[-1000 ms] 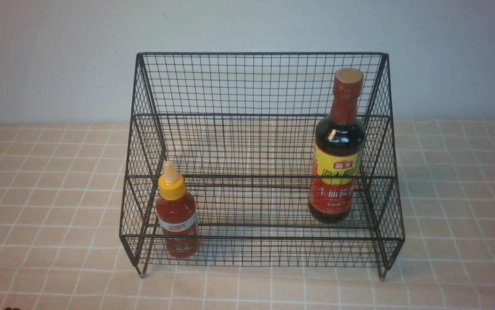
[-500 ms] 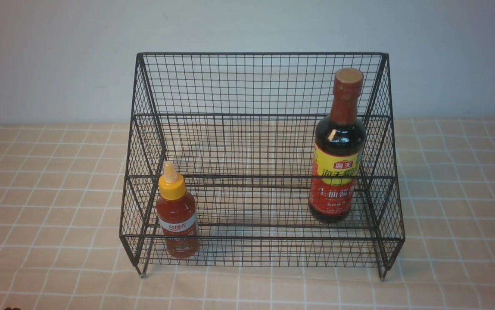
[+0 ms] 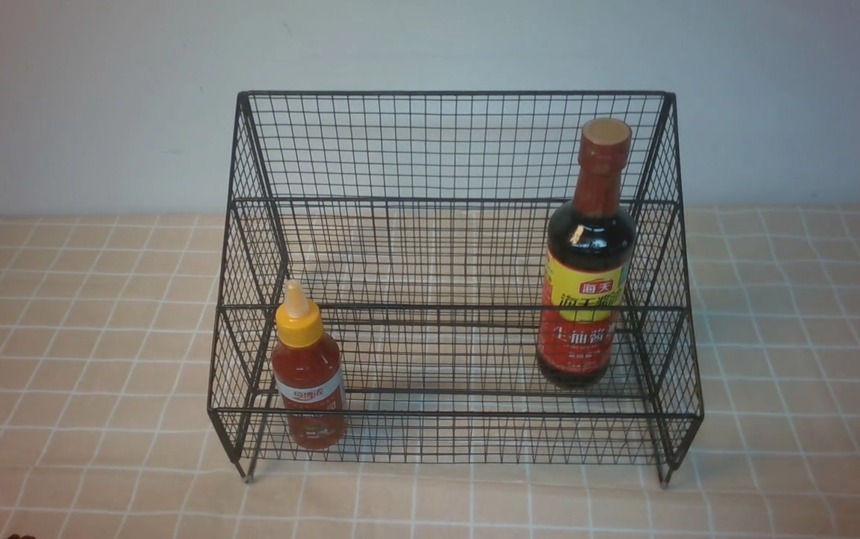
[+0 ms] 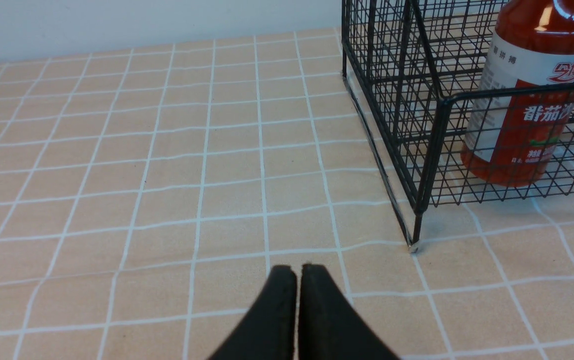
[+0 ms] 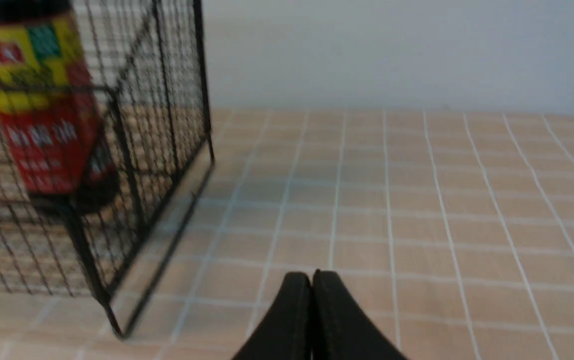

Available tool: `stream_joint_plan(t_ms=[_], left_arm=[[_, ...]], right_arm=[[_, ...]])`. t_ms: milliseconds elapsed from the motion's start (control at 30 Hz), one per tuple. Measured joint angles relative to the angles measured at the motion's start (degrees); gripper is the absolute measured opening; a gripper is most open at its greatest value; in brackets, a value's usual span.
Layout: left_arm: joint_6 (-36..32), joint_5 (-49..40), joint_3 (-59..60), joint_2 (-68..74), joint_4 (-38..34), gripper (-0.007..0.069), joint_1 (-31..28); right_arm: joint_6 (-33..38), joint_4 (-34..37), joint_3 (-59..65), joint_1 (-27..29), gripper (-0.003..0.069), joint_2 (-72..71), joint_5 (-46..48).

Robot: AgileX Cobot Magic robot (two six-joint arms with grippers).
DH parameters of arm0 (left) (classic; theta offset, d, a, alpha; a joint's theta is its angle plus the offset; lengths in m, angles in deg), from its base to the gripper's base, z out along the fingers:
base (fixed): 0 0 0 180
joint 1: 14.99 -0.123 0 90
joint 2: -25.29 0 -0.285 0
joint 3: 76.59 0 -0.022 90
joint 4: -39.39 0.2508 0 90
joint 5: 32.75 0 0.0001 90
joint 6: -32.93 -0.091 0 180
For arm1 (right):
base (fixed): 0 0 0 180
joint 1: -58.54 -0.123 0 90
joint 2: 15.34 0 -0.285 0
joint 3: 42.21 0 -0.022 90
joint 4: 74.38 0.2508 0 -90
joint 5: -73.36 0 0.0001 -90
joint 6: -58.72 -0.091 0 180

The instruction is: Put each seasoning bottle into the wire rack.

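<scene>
left gripper [image 4: 297,272] closed | right gripper [image 5: 311,277] closed | soy-sauce bottle [image 3: 587,262] upright, cap up

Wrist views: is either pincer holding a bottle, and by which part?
Nothing is held. The left pincer and right pincer are both shut and empty, above the tablecloth, outside the wire rack.

Closed black right gripper [image 5: 311,274] over a checked tablecloth [image 5: 416,210]; nearby, a soy-sauce bottle [image 5: 42,115] stands upright inside the black wire rack [image 5: 167,125].
</scene>
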Motion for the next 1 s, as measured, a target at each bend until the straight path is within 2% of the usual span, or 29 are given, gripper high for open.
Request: stream_joint_plan(t_ms=[167,1000], left_arm=[[0.05,0.0,0.0,0.0,0.0,-0.0007,0.0],[0.05,0.0,0.0,0.0,0.0,-0.0007,0.0]], right_arm=[[0.13,-0.23,0.54,0.83,-0.0013,0.08,-2.49],[0.13,-0.23,0.54,0.83,-0.0014,0.08,-2.64]])
